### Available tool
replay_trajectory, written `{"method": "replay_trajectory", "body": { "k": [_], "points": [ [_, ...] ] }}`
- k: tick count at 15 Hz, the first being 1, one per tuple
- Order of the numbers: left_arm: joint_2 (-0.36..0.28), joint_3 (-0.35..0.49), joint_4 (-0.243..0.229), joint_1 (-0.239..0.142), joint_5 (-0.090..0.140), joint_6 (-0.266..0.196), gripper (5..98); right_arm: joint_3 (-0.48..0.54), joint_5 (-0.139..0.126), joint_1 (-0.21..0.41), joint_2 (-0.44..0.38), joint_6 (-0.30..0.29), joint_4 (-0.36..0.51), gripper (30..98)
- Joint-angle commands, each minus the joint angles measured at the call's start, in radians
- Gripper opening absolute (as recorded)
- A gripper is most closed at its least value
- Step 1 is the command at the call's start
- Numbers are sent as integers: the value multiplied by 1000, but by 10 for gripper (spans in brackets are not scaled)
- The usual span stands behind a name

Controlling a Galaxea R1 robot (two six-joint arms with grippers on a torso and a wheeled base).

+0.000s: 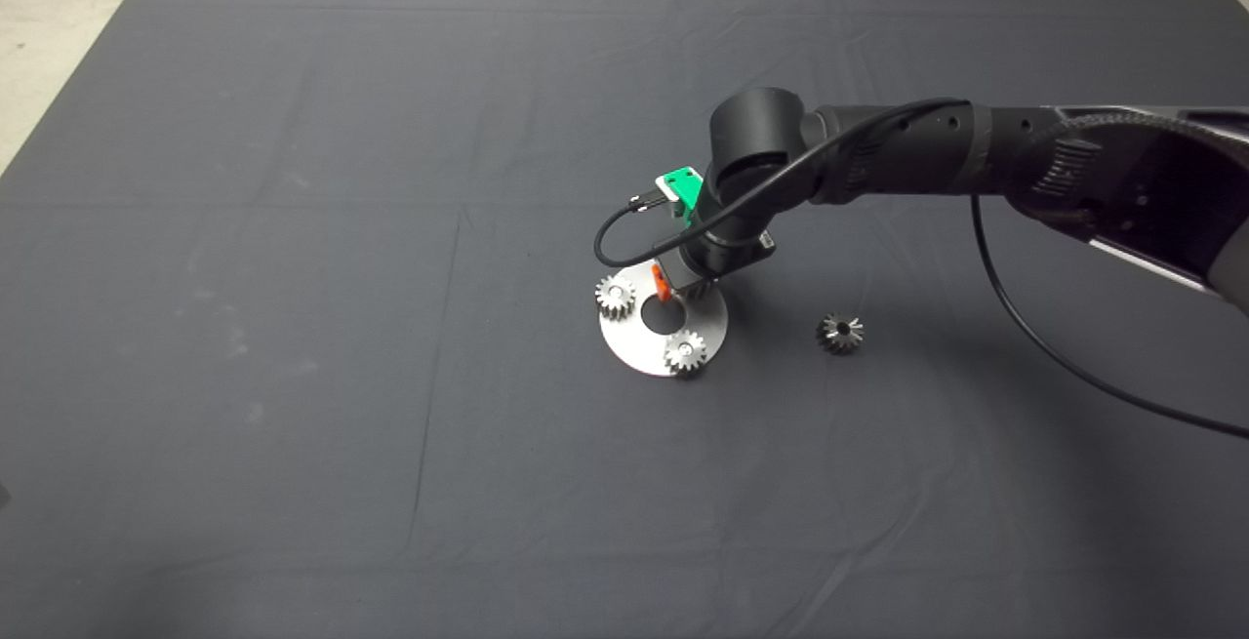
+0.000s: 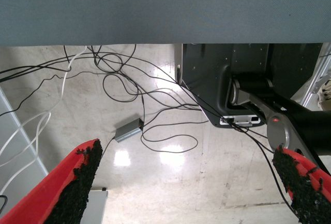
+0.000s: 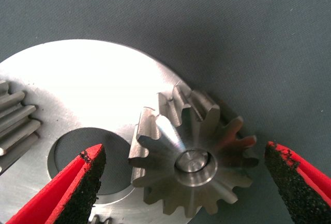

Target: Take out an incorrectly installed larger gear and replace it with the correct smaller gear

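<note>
The refit step is judged to be in hand. The larger gear (image 1: 839, 332) is seen off the plate (image 1: 639, 351), lying alone on the mat well apart from the plate, on the side the right arm comes in from. The smaller gear (image 3: 191, 162) is seated on a peg at the plate's rim, overhanging the edge beside the plate's centre hole. The right gripper (image 3: 183, 154) is held low over the plate, its jaws spread wide on either side of this gear, with no pad touching it.

Two more gears (image 1: 615, 298) (image 1: 686, 351) are mounted elsewhere on the plate. The next move probably calls for a straight lift clear of the plate, so that the gear is not knocked. The left gripper (image 2: 189, 182) is parked away from the plate, jaws apart, with only floor and cables seen between them.
</note>
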Motion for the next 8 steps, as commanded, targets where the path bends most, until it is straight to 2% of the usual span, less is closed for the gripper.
{"method": "replay_trajectory", "body": {
  "k": [1,8],
  "points": [
    [-7,14,-12,1,3,3,843,2,-81,23,0,5,-44,813],
    [-7,14,-12,1,3,4,843,0,-81,23,-2,5,-44,807]
  ]
}}
